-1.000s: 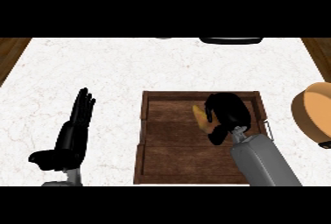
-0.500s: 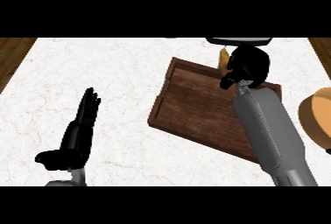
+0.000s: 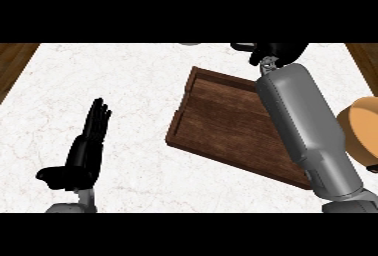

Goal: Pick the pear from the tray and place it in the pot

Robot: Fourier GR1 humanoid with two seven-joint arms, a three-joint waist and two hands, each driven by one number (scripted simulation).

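Pear: not visible in the head view. No pear shows on the uncovered part of the tray, so it is judged to be under or inside the right hand at the upper edge of the frame. This cannot be confirmed.

1. Tray (image 3: pixel 221 130): a brown wooden tray with a raised rim, lying right of centre and askew to the tabletop edges. Its right side is covered by the forearm.
2. Right forearm (image 3: pixel 303 125): a grey arm running from the lower right up across the tray to the top of the frame. The reach is judged to suit carrying the fruit to the pot.
3. Orange round vessel (image 3: pixel 362 127): at the right edge, partly cut off and just beside the forearm.
4. Left hand (image 3: pixel 87 150): open with fingers straight and pointing up, resting at the lower left, well apart from the tray.
5. Right hand (image 3: pixel 284 50): cut off by the frame's top edge, so whether it is open or closed cannot be told.
6. Dark edge (image 3: pixel 241 47): just left of the right hand. It may be the pot's rim.

Tabletop (image 3: pixel 111 80): white, marble-like, with faint veins. Brown wooden boards (image 3: pixel 15 60) show beyond it at the upper left and upper right corners.
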